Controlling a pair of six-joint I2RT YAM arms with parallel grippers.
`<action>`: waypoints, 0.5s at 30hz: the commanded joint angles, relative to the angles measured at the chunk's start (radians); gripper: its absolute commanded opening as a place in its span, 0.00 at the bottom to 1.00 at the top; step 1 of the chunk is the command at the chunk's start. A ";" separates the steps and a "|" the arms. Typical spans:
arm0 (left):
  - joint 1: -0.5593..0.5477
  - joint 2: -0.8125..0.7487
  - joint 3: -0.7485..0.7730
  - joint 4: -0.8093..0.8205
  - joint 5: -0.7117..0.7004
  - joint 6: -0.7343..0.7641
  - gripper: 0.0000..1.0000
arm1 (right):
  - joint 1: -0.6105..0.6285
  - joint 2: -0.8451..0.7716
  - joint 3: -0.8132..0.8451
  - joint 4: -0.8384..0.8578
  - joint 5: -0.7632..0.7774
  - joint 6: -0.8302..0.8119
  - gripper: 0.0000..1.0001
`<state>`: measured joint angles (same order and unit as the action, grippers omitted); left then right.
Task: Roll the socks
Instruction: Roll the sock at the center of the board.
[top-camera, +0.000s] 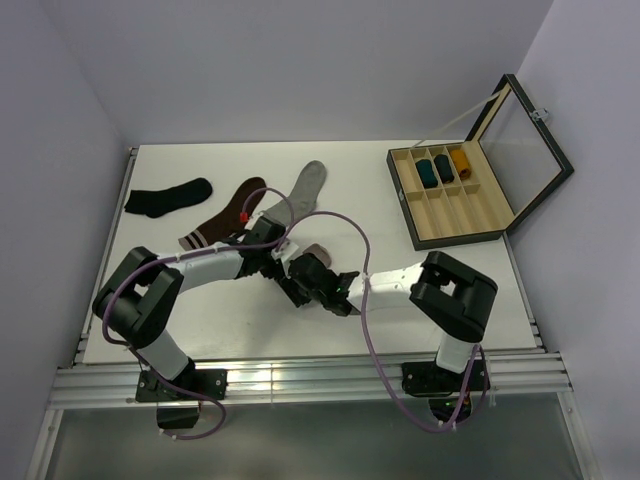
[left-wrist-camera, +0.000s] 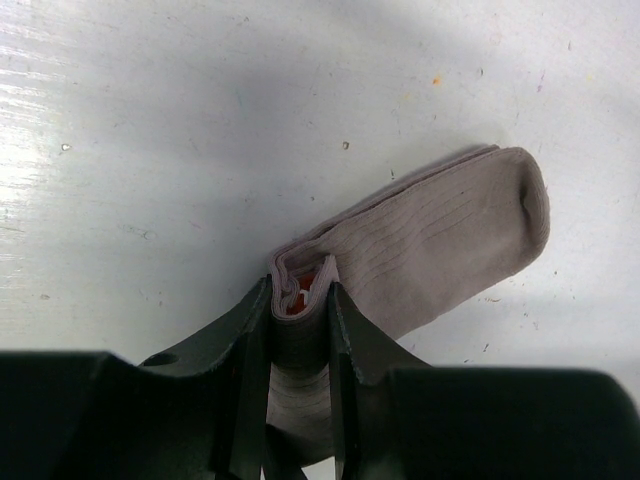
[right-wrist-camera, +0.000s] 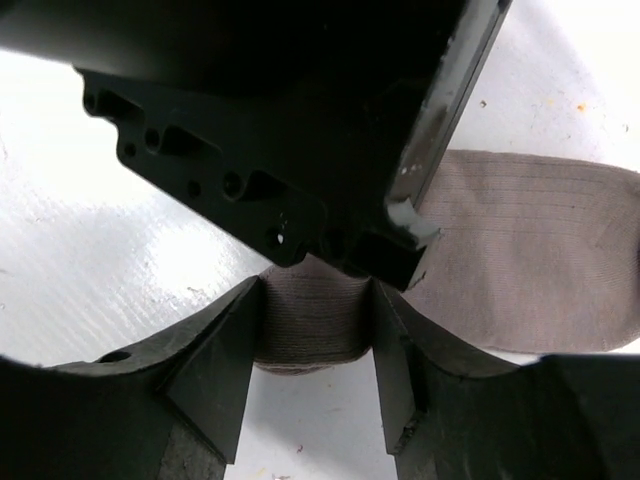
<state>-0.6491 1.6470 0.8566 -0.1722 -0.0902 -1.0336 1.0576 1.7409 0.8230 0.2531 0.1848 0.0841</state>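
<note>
We are pinching the rolled-up cuff end of the pink sock (left-wrist-camera: 440, 240) in our left claw (left-wrist-camera: 300, 295), its jaws nearly together with a red stripe showing between them. Our right claw (right-wrist-camera: 316, 295) is standing wider, pressing both sides of the same roll at the front middle of the table (top-camera: 230, 320). The grey sock (top-camera: 306, 186) is lying flat farther back, beside the brown sock (top-camera: 230, 210).

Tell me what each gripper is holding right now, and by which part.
Left gripper pinches the pink sock at its rolled cuff end; right gripper appears to clamp the same roll.
</note>
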 joint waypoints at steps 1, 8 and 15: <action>-0.007 0.034 0.010 -0.049 0.024 0.009 0.07 | 0.016 0.048 0.041 -0.049 -0.021 -0.010 0.53; -0.007 -0.019 -0.027 -0.007 0.006 -0.003 0.19 | -0.013 0.059 0.068 -0.104 -0.085 0.039 0.07; 0.008 -0.137 -0.112 0.080 -0.028 -0.039 0.59 | -0.214 0.002 0.016 -0.077 -0.474 0.161 0.00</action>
<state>-0.6300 1.5780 0.7818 -0.1329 -0.0971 -1.0496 0.9325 1.7504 0.8677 0.2001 -0.0704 0.1467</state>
